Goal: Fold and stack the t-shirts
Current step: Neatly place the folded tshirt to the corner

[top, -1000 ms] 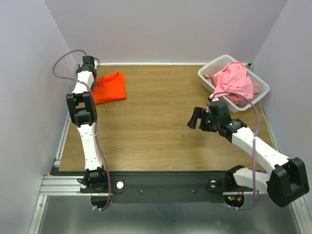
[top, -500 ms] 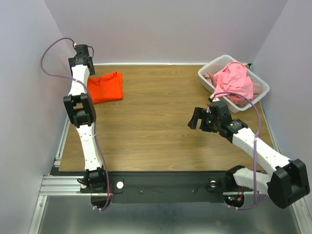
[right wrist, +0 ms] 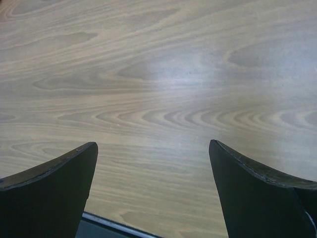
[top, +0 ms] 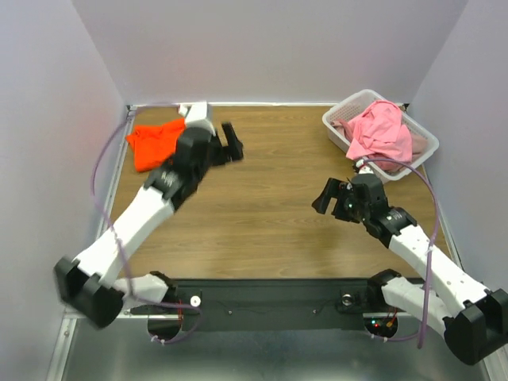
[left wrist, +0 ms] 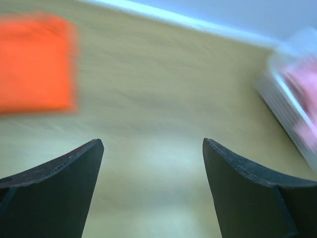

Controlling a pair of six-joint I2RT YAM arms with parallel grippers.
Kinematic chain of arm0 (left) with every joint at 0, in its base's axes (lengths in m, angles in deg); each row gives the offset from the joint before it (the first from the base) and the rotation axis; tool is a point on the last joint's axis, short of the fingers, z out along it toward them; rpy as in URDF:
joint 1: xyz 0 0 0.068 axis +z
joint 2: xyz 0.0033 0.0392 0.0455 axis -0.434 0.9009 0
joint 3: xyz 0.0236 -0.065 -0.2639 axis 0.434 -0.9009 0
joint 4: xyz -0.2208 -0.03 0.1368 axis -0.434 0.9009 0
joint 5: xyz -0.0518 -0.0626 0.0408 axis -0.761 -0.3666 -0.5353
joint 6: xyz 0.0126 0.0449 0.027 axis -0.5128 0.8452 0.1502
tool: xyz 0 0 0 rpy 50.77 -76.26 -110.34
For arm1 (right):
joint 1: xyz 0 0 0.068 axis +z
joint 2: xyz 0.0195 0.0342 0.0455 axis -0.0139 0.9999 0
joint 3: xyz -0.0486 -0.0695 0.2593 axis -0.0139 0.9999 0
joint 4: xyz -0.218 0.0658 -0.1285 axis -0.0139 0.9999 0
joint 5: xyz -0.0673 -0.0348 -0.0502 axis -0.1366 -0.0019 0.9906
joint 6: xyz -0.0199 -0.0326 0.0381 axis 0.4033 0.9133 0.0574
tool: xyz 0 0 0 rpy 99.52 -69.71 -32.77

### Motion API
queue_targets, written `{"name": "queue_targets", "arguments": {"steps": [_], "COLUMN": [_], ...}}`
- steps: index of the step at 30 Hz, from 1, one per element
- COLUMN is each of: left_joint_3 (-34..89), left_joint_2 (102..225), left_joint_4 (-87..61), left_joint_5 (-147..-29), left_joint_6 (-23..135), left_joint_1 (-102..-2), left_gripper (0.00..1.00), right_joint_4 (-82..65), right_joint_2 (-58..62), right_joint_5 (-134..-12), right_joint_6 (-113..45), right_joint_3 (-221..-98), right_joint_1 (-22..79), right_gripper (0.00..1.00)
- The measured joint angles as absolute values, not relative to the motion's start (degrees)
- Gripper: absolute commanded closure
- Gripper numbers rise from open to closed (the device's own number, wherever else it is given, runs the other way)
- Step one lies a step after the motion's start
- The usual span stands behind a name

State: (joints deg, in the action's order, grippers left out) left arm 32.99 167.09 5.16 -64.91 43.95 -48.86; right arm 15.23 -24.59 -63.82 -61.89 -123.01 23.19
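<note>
Where it sits, basket [top: 336,130] holds the pink t-shirt [top: 382,132].

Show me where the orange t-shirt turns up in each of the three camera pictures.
Top external: the orange t-shirt lies at the far left corner, beside the left arm.
Left wrist: it is the blurred orange patch at the upper left.
Right wrist: not in it; only bare wood shows.
Shared landmark: the wooden table appears in all three views.
</note>
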Motion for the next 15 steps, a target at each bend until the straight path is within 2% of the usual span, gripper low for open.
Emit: {"name": "queue_targets", "arguments": {"steps": [2,6,10,15], "left_joint_3": [19.7,3.53,-2.44,-3.2], "left_joint_2": [155.59,144.18,143.63,141.97], "left_joint_4": [0.83,-1.79,2.03,9.99], "left_joint_5": [-68.84,-66.87,-65.1,-61.06], "left_joint_6": [39.93,31.3,25.75,20.61], "left_joint_1": [-58.48,-60.88,-61.43,-61.73], "left_gripper": [0.04,0.04,0.04,0.02], "right_joint_4": [16.11,17.57,17.88,17.96], "right_joint_2": [-27.3,-32.51,-36.48,-40.0], "right_joint_5": [-63.76,-63.65,-63.63,-63.43], "right_joint_6": [-63.01,-64.84,-66.31,-67.97], "right_joint_3": [-121.42,-119.67,-119.5,-117.88], "right_joint_1": [23.19,23.19,23.19,23.19], "right_gripper": [0.0,0.0,0.0,0.0]}}
